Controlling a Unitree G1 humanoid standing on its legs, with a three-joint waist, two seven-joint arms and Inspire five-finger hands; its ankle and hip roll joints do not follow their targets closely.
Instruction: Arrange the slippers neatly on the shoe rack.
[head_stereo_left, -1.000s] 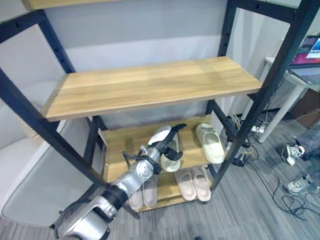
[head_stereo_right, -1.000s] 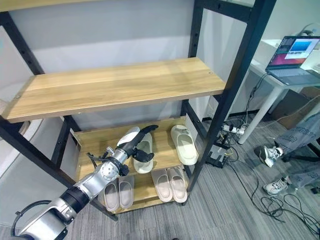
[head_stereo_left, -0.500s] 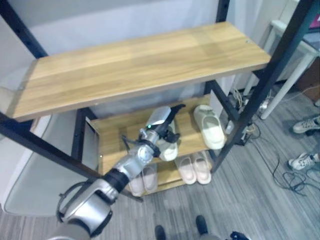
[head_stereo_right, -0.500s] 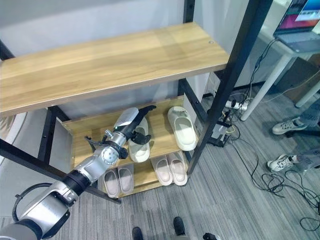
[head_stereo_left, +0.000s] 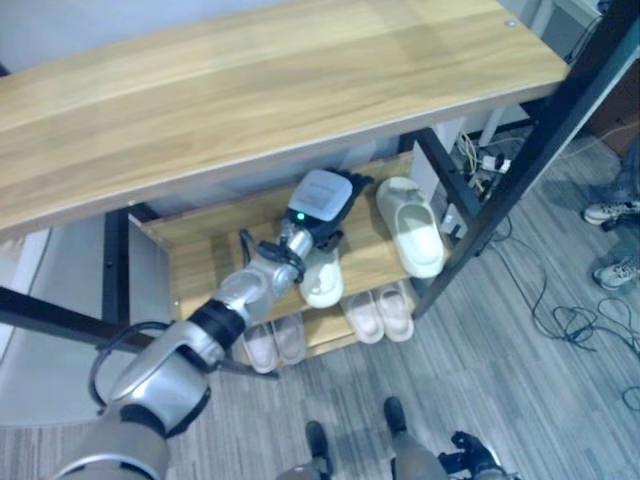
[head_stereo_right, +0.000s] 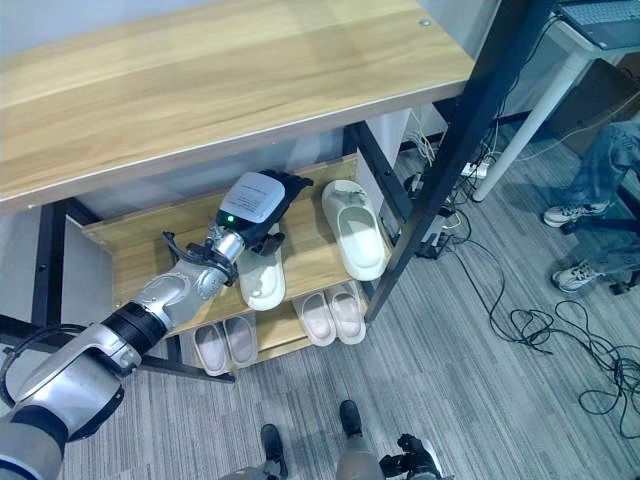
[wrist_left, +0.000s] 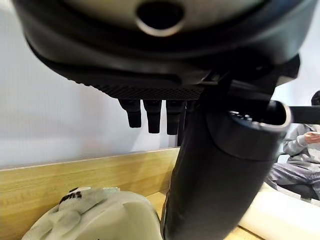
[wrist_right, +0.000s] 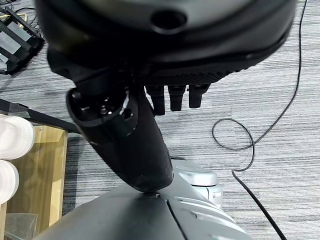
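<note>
Left hand (head_stereo_right: 262, 203) fingers extended over cream slipper (head_stereo_right: 262, 279), its mate (head_stereo_right: 355, 229) beside

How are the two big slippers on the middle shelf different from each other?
The left slipper lies partly under the robot's left hand; the right slipper lies free, apart from the hand. The left slipper sits nearer the shelf's front edge; the right slipper reaches further back. Both are pale cream, lying sole-down.

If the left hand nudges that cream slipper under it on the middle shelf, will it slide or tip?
Probably slide: the cream slipper lies flat on its sole on the smooth wooden shelf. Its thick, moulded look suggests light foam, so the left hand may skew it if pushing off-centre.
</note>
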